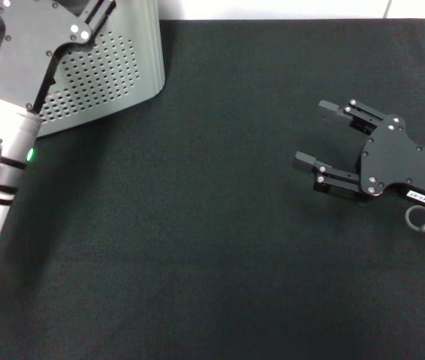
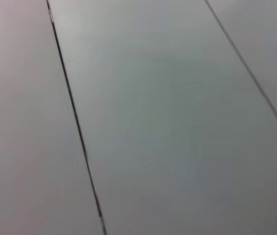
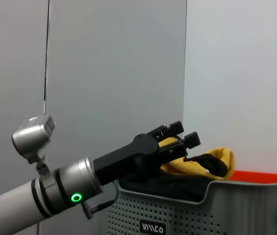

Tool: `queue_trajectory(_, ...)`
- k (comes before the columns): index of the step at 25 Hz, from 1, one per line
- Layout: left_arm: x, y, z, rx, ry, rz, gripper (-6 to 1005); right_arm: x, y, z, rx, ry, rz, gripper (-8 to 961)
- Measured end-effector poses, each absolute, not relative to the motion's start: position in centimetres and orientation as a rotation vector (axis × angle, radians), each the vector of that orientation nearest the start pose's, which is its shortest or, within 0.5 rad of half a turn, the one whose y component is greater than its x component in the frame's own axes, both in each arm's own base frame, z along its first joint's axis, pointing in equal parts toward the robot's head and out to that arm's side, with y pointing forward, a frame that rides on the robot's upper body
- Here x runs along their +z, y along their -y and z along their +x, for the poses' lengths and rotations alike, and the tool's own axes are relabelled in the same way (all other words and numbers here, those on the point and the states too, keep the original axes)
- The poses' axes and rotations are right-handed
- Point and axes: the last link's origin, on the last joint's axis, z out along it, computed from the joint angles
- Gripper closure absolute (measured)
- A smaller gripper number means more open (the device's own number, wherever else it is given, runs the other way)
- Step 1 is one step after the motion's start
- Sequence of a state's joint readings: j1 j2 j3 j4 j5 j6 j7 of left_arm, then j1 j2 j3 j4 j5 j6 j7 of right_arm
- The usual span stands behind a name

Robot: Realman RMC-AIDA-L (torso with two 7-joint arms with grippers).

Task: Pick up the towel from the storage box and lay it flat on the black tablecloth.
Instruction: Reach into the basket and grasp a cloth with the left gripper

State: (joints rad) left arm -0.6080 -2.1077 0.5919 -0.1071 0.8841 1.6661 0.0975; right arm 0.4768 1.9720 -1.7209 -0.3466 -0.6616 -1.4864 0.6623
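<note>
The light grey perforated plastic storage box (image 1: 115,75) is seen at the far left corner of the plain matte black tablecloth (image 1: 197,240) in the head view; its black label with white lettering (image 3: 152,228) is visible only in the right wrist view. The left gripper (image 3: 190,143) is positioned over the box's rim, arm reaching in from the left side of the work area, green status ring (image 3: 75,198) lit on the wrist. In the right wrist view its fingers are seen closed on a bunched fold of the yellow-orange microfibre towel (image 3: 212,164), which is raised just above the rim; the black stitched edging is visible on the fold. Dark fabric (image 3: 163,188) is seen heaped in the box below the towel. The towel is not visible in the head view, where the arm covers the box opening. Only pale panels with dark seams are shown in the left wrist view. The right gripper (image 1: 316,136) is parked low over the tablecloth on the right side, well apart from the box, jaws spread wide, nothing held between them.
</note>
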Motion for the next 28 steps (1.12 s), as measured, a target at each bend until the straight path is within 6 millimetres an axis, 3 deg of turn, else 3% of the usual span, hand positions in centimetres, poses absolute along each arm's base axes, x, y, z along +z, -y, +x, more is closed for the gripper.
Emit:
queue_trajectory(12, 0.2, -35.1, -25.7, -0.691, -0.052, -1.513, 139, -3.1, -30.8, 23.3, 1.125, -0.071, -2.487, 189)
queue_trajectory(28, 1.0, -36.1, -27.2, -0.586, -0.005, -1.48, 142, -3.1, -30.7, 23.2, 1.135, -0.062, -2.49, 191)
